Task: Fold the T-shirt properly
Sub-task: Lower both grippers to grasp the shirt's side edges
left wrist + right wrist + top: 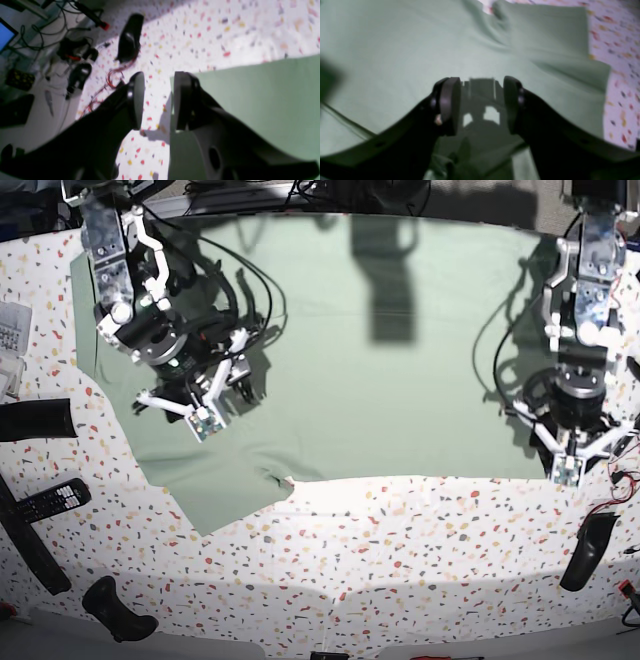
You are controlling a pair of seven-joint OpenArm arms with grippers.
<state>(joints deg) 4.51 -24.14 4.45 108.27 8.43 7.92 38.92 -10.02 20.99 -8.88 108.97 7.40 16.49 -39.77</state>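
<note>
T-shirt (pixel 400 410) spread across the speckled tabletop (pixel 400 550), below both grippers. Left gripper (pixel 158 101) parted moderately, above the cloth's corner and bare speckles. Right gripper (pixel 481 106) parted wider, over wrinkled cloth; not touching it. Farther out, straight edge running between the arms, crumpled flap jutting past, speckled strip alongside, remote control (pixel 53 500) well apart.
</note>
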